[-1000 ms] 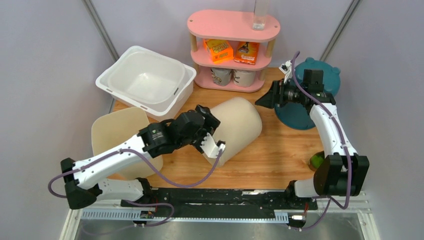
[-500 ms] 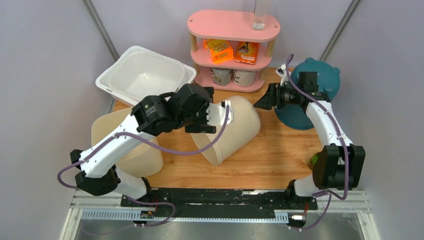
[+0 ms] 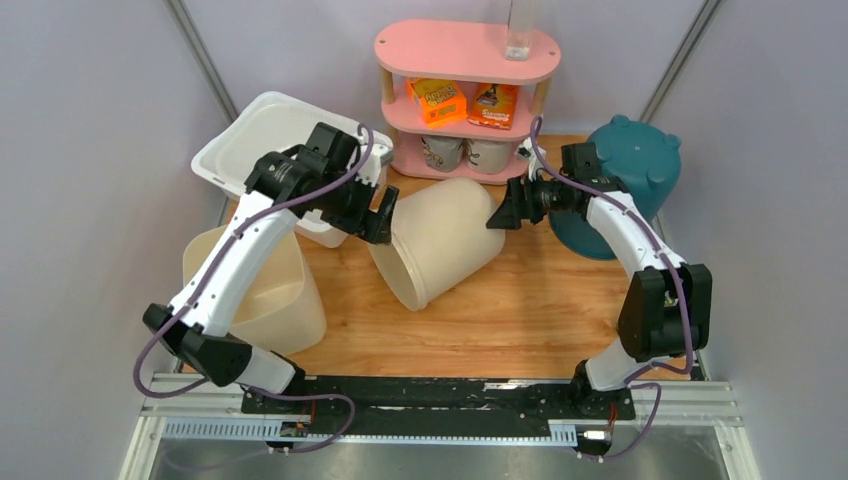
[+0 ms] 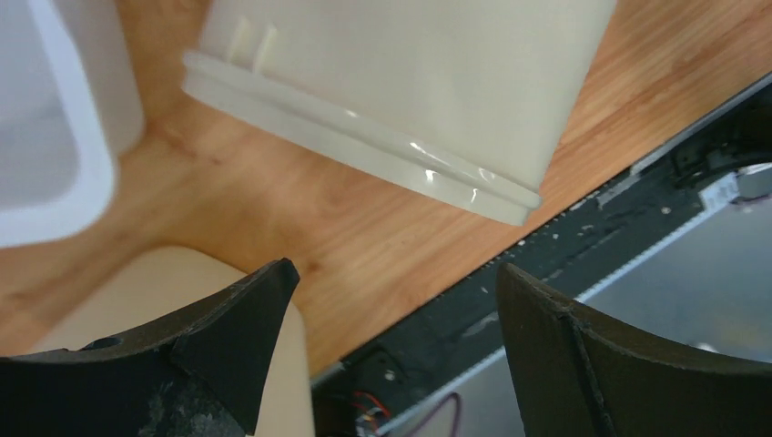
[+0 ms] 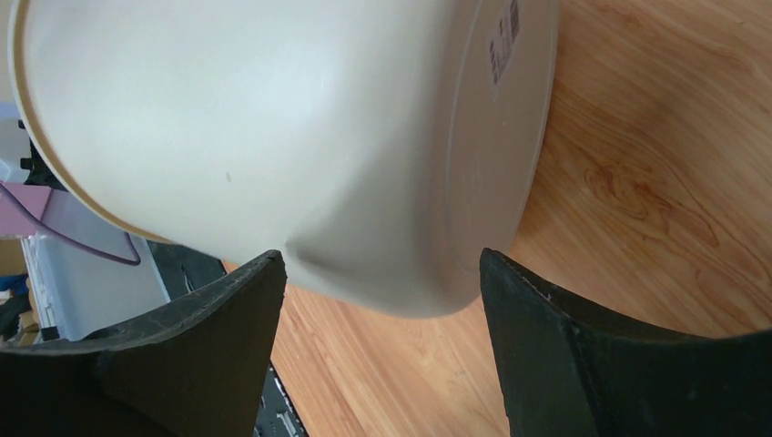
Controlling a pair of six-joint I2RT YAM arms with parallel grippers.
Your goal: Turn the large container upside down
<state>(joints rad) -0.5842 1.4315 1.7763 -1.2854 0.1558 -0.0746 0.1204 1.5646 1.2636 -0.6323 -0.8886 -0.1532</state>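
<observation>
- My left gripper [image 4: 396,267] is hanging with its black, matte jaws spread wide and nothing between them.
- Just past those jaws the large container [image 3: 440,245] is lying on its side on the table [image 3: 540,300], its open mouth pointing toward the near-left and its closed end toward the back right.
- It is showing as smooth, glossy cream plastic with rounded corners, and a double raised lip [image 4: 382,164] is running around the mouth.
- My right gripper [image 5: 382,255] is also standing wide, its dark curved jaws framing the rounded bottom corner of the container; I cannot tell whether they are touching it.
- A small barcode sticker [image 5: 502,41] is sitting on the flat base.
- The table is showing a warm wood grain.
- Behind the left arm a white rectangular tub [image 3: 270,140] with a broad flange is resting tilted.
- A second cream bin [image 3: 283,313] is standing at the near left.
- A pink oval shelf [image 3: 465,50] is standing at the back.
- A dark teal round tub [image 3: 645,160] is sitting behind the right arm.
</observation>
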